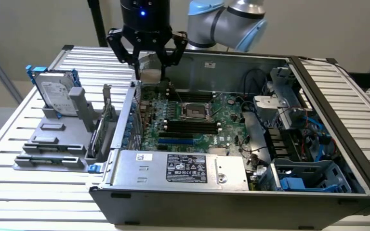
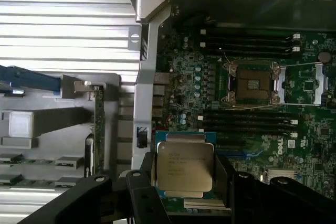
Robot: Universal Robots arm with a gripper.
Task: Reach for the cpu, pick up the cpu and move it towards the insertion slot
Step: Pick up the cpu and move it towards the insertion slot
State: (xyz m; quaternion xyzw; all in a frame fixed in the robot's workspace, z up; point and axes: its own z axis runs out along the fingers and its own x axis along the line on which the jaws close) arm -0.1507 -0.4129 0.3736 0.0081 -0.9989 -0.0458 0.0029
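Observation:
The cpu point(image 2: 185, 167), a flat square chip with a silver-tan top and blue-green edges, sits between my black fingers point(image 2: 144, 182) in the wrist view. My gripper point(image 2: 184, 178) is shut on it. In the exterior view the gripper point(image 1: 151, 65) hangs over the back edge of the open computer case, on the exterior view's left, with the cpu point(image 1: 151, 73) in its grip above the green board. The insertion slot point(image 1: 196, 111), a shiny metal frame with a dark centre, lies on the board to the exterior view's right of the gripper and lower down. The slot point(image 2: 251, 83) is apart from the held chip.
Long black memory slots point(image 1: 188, 127) flank the socket. A silver power supply point(image 1: 185, 168) fills the case's front. On the exterior view's left, an upright hard drive point(image 1: 56, 96) with blue rails stands in a grey fixture point(image 1: 50, 144). The case wall point(image 1: 125, 115) rises beside the gripper.

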